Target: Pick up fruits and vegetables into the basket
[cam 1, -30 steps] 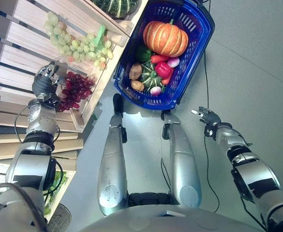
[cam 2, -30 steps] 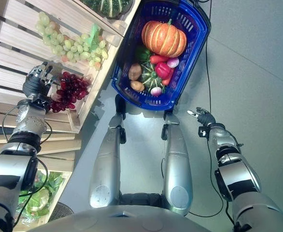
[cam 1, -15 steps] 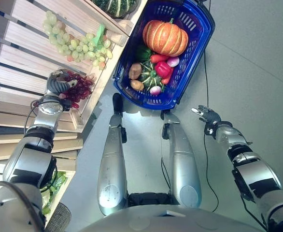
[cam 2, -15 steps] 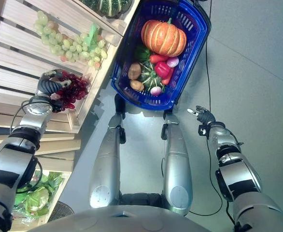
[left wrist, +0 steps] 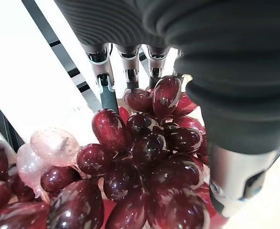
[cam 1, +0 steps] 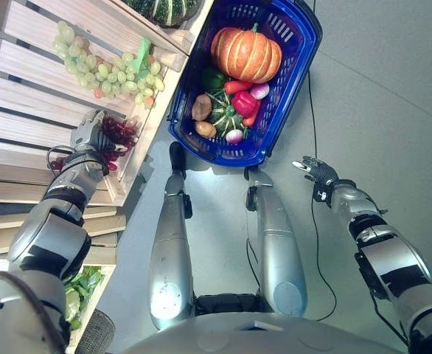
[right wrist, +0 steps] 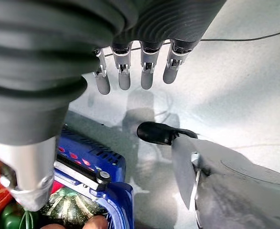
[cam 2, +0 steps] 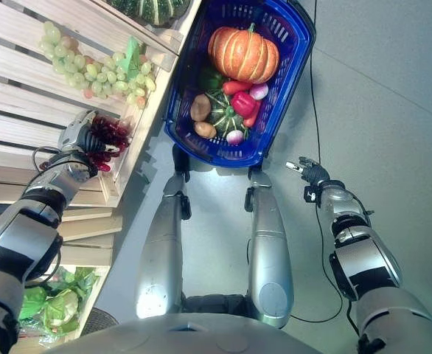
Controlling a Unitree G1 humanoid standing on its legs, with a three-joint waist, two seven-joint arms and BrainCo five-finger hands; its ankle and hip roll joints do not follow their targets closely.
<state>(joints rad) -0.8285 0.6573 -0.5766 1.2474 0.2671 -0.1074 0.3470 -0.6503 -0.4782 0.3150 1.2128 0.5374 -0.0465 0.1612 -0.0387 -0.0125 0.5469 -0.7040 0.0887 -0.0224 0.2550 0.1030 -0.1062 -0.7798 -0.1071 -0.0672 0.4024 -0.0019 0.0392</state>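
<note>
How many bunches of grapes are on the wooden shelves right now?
2. The green grapes lie on the upper slatted shelf. The red grapes lie on the same shelf, with the left hand on them. Others may be hidden out of frame.

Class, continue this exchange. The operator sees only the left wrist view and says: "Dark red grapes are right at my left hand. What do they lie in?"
Observer: The dark red grape bunch lies in a pale wooden slatted crate, near a bunch of pale green grapes.
Operator: Where is the basket?
Observer: The blue plastic basket stands on the grey floor, just to the right of the crate.
Operator: Is my other hand free?
Observer: Yes. The right hand is open above the floor, right of the basket, and holds nothing.
</note>
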